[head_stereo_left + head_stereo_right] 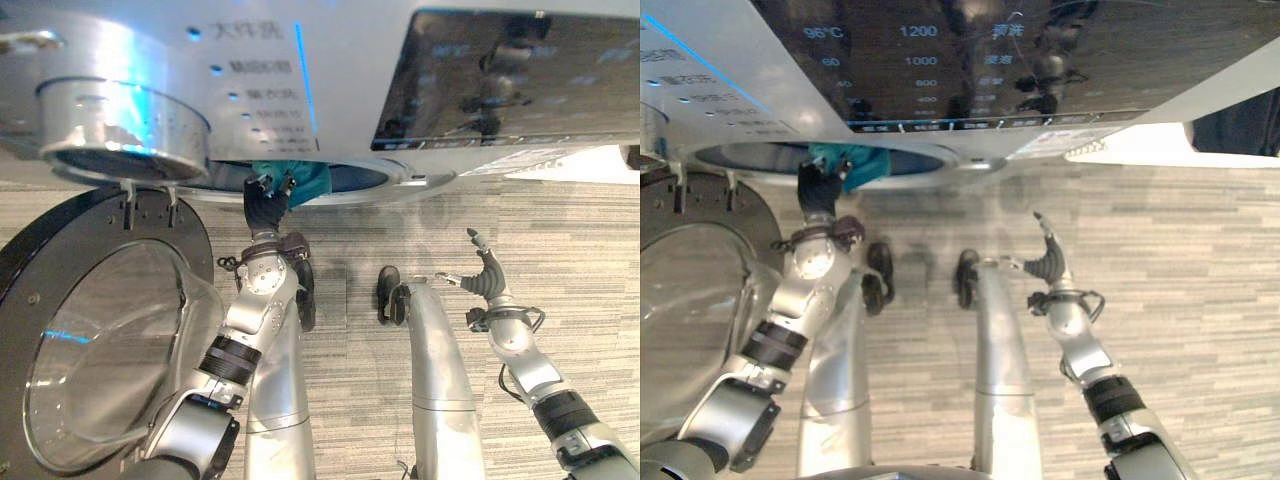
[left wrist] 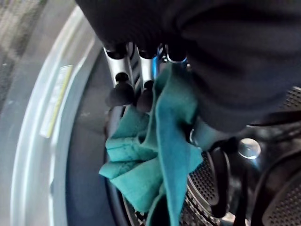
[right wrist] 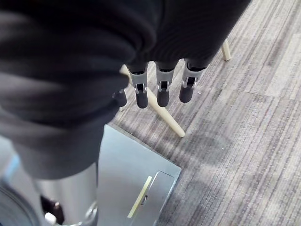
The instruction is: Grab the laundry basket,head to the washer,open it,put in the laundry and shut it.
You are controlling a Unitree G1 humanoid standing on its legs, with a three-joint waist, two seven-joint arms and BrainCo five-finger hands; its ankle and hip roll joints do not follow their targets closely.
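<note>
At the mouth of the silver front-loading washer (image 1: 380, 180), its round glass door (image 1: 100, 330) swung open, the left hand (image 1: 265, 205) clutches a teal cloth (image 2: 160, 155) over the drum's rim. Right hand (image 1: 485, 275) hangs slack, empty. Releasing and shutting remain, I'd say.

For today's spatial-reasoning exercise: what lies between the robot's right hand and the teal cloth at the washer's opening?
In the left eye view, bare striped floor separates the open right hand from the teal cloth, which the left hand holds at the washer rim.
</note>
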